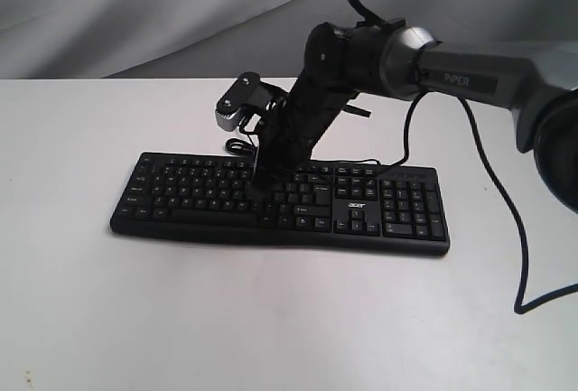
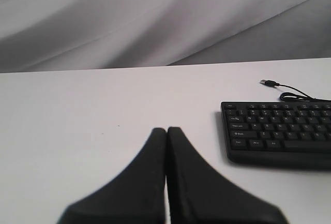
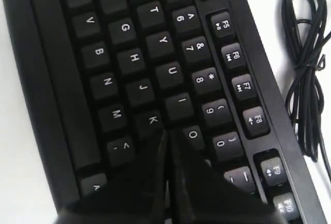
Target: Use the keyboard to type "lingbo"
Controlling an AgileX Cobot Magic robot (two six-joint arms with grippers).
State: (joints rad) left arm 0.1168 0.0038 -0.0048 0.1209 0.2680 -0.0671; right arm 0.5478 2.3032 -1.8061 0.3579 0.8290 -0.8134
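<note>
Keyboard (image 1: 280, 201): black, full-size, lies flat on the white table (image 1: 271, 319), long side facing the exterior camera, number pad at its right end. Its thin USB cable (image 3: 305, 69) lies bundled on the table just behind its function-key row, with the plug loose beside the coil.

Right gripper (image 1: 257, 188): reaches down from behind the keyboard onto the letter block, right of its middle. Both fingers are pressed together with no gap. In the wrist view the joined tip sits just beside K and O. The key under it is hidden, and I cannot tell whether the tip presses it.

Left gripper (image 2: 166, 130): fingers likewise flush together, holding nothing. It is off the keyboard entirely, over bare table beyond the keyboard's Esc and Ctrl end, and apart from it. It does not show in the exterior view.
</note>
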